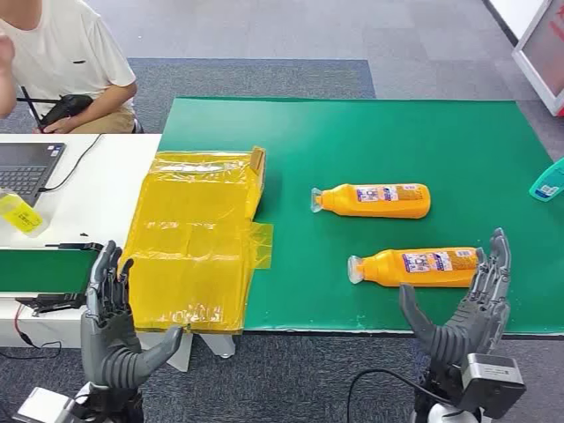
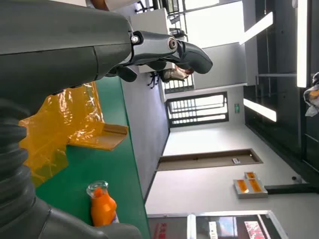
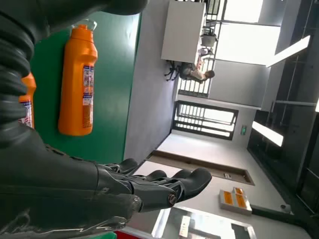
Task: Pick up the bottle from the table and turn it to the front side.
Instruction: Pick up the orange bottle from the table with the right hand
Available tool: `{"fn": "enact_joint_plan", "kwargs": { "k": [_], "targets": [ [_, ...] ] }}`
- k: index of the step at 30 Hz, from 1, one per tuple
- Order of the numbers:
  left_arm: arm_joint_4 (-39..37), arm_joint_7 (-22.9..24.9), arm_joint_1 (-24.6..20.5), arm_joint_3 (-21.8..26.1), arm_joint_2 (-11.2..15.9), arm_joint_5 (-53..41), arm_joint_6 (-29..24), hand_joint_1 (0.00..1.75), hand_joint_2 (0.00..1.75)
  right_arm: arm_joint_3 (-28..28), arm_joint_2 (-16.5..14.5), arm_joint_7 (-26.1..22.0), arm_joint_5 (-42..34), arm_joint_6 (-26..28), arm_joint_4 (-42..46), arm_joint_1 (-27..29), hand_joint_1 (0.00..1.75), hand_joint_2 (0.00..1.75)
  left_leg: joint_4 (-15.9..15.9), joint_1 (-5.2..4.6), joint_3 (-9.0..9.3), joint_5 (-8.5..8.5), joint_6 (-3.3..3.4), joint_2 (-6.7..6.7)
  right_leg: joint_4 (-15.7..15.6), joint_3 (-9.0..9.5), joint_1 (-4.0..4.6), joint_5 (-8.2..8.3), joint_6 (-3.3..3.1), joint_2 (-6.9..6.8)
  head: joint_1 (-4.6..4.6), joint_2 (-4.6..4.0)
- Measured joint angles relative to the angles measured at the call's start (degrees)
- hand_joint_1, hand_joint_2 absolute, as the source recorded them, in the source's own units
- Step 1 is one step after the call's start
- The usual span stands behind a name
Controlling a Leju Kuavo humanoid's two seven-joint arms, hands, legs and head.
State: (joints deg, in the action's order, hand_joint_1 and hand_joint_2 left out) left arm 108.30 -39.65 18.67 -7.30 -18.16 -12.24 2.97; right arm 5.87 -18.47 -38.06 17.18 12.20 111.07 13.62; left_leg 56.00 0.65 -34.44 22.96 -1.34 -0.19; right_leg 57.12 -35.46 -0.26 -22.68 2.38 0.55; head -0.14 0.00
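We find nothing yet done: both bottles lie flat on the worktop [image 1: 399, 132], the nearer bottle [image 1: 416, 266] well below our spread, empty right hand [image 1: 476, 304], pickup and turning outstanding.

Yellow plastic bag [image 1: 193, 247], laptop [image 1: 26, 167], seated person [image 1: 66, 62], teal bottle [image 1: 549, 181]

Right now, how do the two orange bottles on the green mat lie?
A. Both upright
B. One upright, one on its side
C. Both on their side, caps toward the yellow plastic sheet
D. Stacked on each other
C: the farther orange bottle and the nearer orange bottle both lie flat and apart on the green mat, caps toward the yellow plastic sheet.
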Motion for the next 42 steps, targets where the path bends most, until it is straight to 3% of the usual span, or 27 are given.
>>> {"fn": "enact_joint_plan", "kwargs": {
  "k": [15,21,23,27,29,38,42],
  "targets": [
    [-0.02,0.42,-0.01,0.02,0.00,0.00,0.21,0.00,1.75,0.60,-0.07,0.25,0.38,-0.07,0.27,-0.04,0.00,1.75,0.00,0.00,0.00,0.00,0.00,0.00,0.00,0.01,0.00,0.00,0.00,0.00,0.01,0.00],
    [-0.02,0.42,0.07,0.48,-0.02,0.05,0.92,0.00,1.75,-0.91,-0.03,2.36,7.83,-1.17,1.09,0.19,0.00,1.75,0.00,0.00,-0.01,0.00,0.00,0.00,0.00,0.01,0.00,0.00,0.00,0.00,0.01,0.00],
    [-0.02,0.43,0.09,0.66,-0.02,0.03,1.18,0.00,1.75,-2.31,0.19,7.08,15.39,-0.55,1.68,-0.22,0.00,1.75,0.00,0.00,-0.01,0.00,-0.01,0.00,0.00,0.02,0.01,0.00,0.00,0.00,-0.01,0.00],
    [0.21,-0.14,0.20,0.96,-0.02,-2.56,0.76,0.00,1.75,-4.21,1.04,22.96,41.21,2.95,1.44,-2.64,0.00,1.75,0.00,0.00,-0.01,-0.02,0.00,0.01,0.00,0.04,0.00,0.01,0.01,0.00,-0.01,0.00],
    [0.45,-0.23,0.28,1.10,-0.02,-4.75,0.21,0.00,1.75,-4.55,1.56,27.86,48.69,3.27,1.04,-3.96,0.00,1.75,0.00,0.00,0.01,-0.03,0.01,0.00,0.00,0.07,0.00,0.02,0.02,0.00,-0.01,0.00],
    [0.48,-0.21,0.43,1.84,-0.13,-8.24,-0.03,0.00,1.75,-3.79,6.25,44.02,69.57,-2.76,-4.64,-6.79,0.00,1.75,0.00,-0.04,0.02,-0.01,0.02,0.00,0.00,0.08,-0.04,0.01,0.03,-0.01,-0.01,0.00],
    [0.48,-0.28,0.43,1.86,-0.15,-8.01,1.19,0.00,1.75,-2.41,9.21,46.13,71.19,-4.70,-8.12,-9.33,0.00,1.75,0.00,-0.07,0.03,-0.01,0.03,0.00,0.00,0.08,-0.08,0.04,0.07,0.00,0.00,0.00]
  ]
}}
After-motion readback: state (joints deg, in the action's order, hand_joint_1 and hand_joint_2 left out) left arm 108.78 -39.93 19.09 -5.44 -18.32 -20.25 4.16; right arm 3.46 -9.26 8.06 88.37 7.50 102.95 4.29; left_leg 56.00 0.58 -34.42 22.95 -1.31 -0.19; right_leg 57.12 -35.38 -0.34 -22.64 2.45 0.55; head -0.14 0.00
